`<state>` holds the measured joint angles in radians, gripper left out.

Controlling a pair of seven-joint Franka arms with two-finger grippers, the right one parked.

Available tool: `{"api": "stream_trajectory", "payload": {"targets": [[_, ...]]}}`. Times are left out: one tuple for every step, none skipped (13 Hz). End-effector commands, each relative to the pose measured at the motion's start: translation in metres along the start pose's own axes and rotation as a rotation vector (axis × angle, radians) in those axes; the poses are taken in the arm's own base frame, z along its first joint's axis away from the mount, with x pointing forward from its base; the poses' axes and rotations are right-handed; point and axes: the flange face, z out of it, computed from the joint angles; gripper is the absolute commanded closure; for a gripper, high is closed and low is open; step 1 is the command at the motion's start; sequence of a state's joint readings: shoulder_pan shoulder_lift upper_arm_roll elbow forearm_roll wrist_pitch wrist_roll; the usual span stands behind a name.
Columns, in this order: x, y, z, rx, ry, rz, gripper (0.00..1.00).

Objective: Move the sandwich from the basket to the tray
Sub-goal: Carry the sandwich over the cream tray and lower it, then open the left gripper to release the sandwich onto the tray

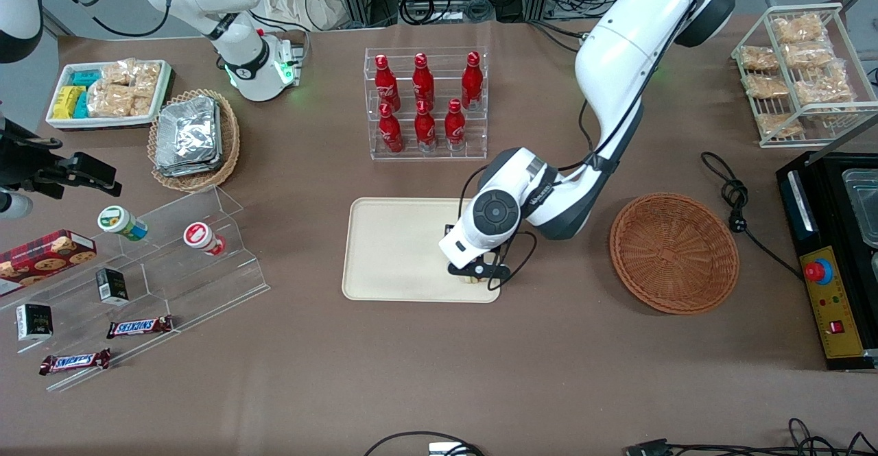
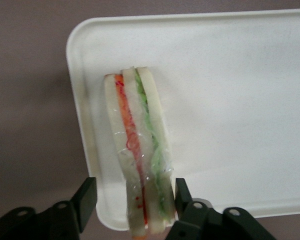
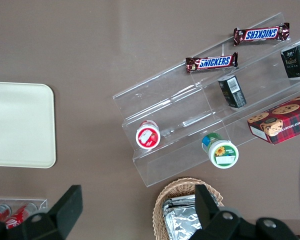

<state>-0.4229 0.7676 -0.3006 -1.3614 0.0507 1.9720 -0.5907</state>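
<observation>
Two chocolate bars (image 3: 261,33) on the clear acrylic step shelf (image 3: 190,107) read "SNICKERS", white letters on brown wrappers, and the second bar (image 3: 211,62) shows it too. The red bottles (image 1: 423,103) carry white script too small to read. Nothing else legible on packs or boxes.

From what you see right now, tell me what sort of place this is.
Probably a robotics lab staged as a snack shop: red bottles in a clear rack, Snickers bars on acrylic steps, cable clutter nearby. The gripper is over the tray, fingers open around the sandwich; the basket is empty.
</observation>
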Motion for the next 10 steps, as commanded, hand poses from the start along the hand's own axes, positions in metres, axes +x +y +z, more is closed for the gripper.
{"api": "stream_trajectory", "payload": {"targets": [[-0.009,-0.023,-0.062,0.040,0.019,-0.006,0.00],[-0.012,-0.046,-0.084,0.069,0.029,-0.026,0.00],[-0.025,-0.067,-0.097,0.097,0.036,-0.042,0.00],[-0.043,-0.081,-0.109,0.110,0.055,-0.051,0.00],[-0.063,-0.088,-0.122,0.120,0.072,-0.052,0.00],[-0.080,-0.103,-0.135,0.133,0.079,-0.064,0.00],[-0.097,-0.117,-0.144,0.143,0.086,-0.050,0.00],[-0.109,-0.135,-0.154,0.154,0.089,-0.009,0.00],[-0.116,-0.158,-0.165,0.162,0.074,0.016,0.01],[-0.118,-0.182,-0.178,0.170,0.052,0.012,0.06]]}}
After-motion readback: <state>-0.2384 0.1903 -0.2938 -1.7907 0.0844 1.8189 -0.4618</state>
